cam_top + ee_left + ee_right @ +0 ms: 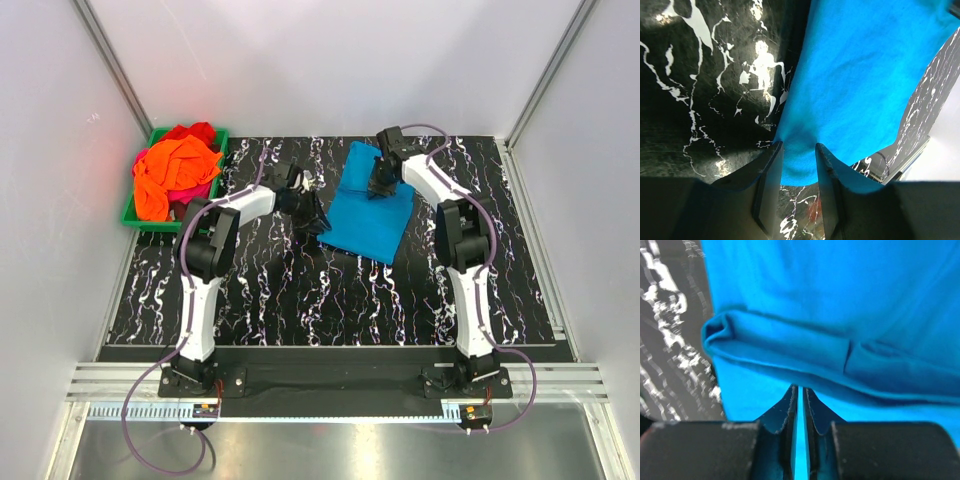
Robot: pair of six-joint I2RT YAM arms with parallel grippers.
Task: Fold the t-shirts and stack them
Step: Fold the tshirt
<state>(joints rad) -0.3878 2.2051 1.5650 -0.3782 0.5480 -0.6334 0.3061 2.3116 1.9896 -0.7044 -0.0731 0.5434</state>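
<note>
Top view: the blue shirt [372, 218] lies folded on the tabletop [330, 290], toward the far side. The left tool [316, 216] is at the shirt's left edge and the right tool [381, 186] is over its far part. An orange shirt [168, 172] and a red shirt [196, 131] are heaped in the bin [131, 214] at the far left.

Left wrist: the left tool's fingers [771, 175] are parted over a flat corner of the blue shirt. The rest of the cloth fans out beyond them.

Right wrist: the right tool's fingers [788, 412] are pressed almost together, just over the blue cloth. Just beyond them a rolled fold runs across the shirt.
</note>
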